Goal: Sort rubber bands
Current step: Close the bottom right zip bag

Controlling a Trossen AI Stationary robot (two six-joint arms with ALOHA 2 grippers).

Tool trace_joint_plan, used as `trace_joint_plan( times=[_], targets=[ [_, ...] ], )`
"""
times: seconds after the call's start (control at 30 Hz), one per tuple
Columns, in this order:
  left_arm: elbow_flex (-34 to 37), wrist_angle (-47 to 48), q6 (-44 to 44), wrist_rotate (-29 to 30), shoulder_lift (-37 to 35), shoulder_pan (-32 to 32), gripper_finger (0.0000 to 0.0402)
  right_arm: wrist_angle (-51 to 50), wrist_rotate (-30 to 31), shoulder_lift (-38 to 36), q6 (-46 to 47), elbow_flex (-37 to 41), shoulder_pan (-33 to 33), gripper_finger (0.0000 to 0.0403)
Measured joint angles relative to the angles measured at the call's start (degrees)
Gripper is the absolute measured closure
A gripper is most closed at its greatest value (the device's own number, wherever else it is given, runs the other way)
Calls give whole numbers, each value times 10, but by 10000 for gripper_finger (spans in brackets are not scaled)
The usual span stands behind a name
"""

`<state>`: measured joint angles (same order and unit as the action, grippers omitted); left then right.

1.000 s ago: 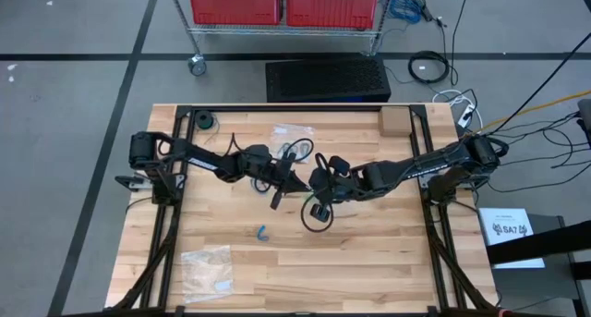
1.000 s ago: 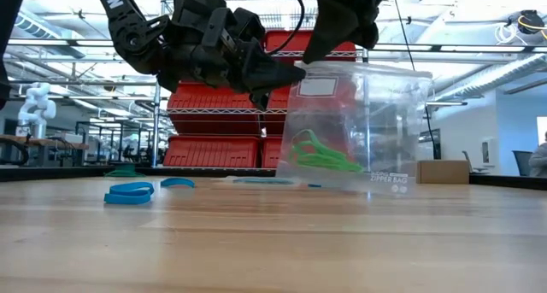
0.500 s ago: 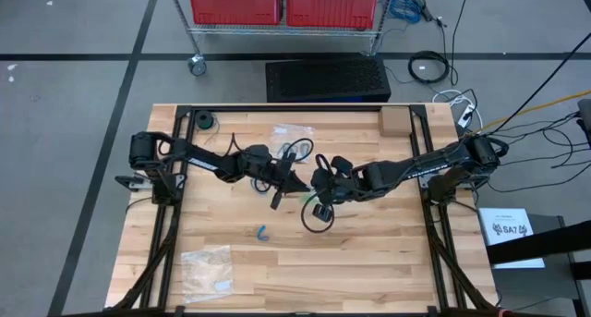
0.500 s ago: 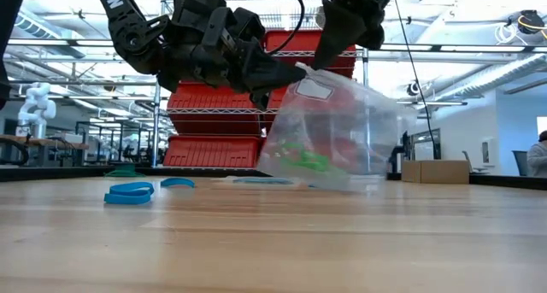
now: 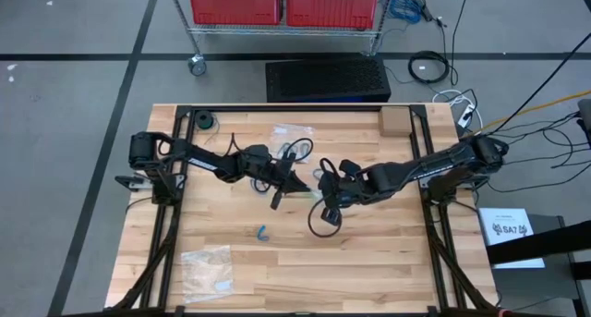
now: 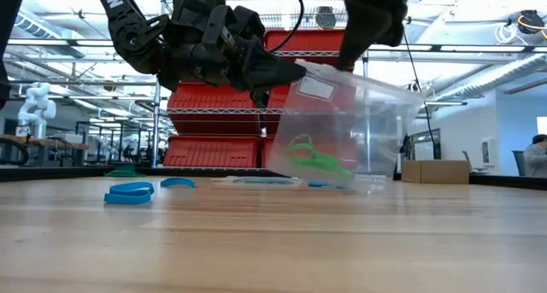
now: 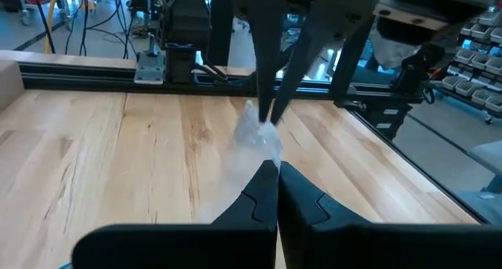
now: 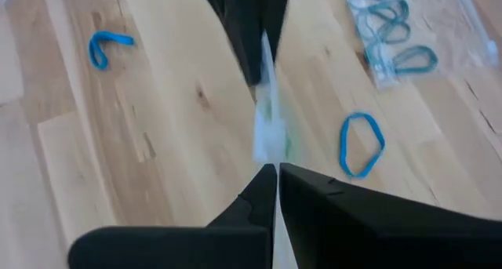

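A clear zipper bag (image 6: pixel 359 126) with green rubber bands (image 6: pixel 309 161) in its bottom hangs over the table's middle between my two grippers. My left gripper (image 6: pixel 295 71) is shut on the bag's left top corner. My right gripper (image 6: pixel 349 61) is shut on the top edge farther right. In the high view the bag (image 5: pixel 314 196) shows edge-on between my left gripper (image 5: pixel 301 189) and right gripper (image 5: pixel 325 197). Loose blue rubber bands lie on the wood: one (image 5: pixel 262 232) near the table's middle, another (image 8: pixel 361 143) below the bag. My left gripper pinches the bag's top edge at its left corner (image 6: pixel 301 69) between its two fingers, coming nearly level from the table's left. The bag hangs below. My right gripper pinches the bag's top edge (image 7: pixel 265 121) between its fingertips, slanting down from above. The top edge slopes down to the right. Whether the bag's bottom touches the table I cannot tell.
A second clear bag (image 5: pixel 291 132) with teal bands lies at the table's far side, a third (image 5: pixel 208 264) at the near left. A cardboard box (image 5: pixel 394 121) stands at the far right corner. Black frame rails (image 5: pixel 175 215) run along both sides.
My right gripper has shifted a little toward the table's right and near edge while pointing more steeply down. The bag, upright and broad a second ago, swung and crumpled, and now hangs turned, its top edge sloping down to the right. My left gripper has kept still.
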<state>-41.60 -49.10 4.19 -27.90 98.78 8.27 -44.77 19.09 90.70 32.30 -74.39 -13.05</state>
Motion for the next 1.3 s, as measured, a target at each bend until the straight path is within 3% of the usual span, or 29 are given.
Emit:
trace_joint_plan(
  times=[0.3, 0.67, 0.83, 1.1, 1.3],
  targets=[
    [0, -2, 0, 0, 0, 0, 402, -25, 3, -21, 30, 0, -13, 387],
    [0, -2, 1, 0, 0, 0, 402, 20, 2, -20, -7, 0, 9, 274],
    [0, -1, 2, 0, 0, 0, 402, 22, -11, -19, -29, 0, 32, 250],
    [0, -1, 2, 0, 0, 0, 402, 27, -61, 0, -57, 0, 49, 278],
    [0, 0, 1, 0, 0, 0, 402, 24, -60, 0, -64, 0, 49, 342]
  ],
)
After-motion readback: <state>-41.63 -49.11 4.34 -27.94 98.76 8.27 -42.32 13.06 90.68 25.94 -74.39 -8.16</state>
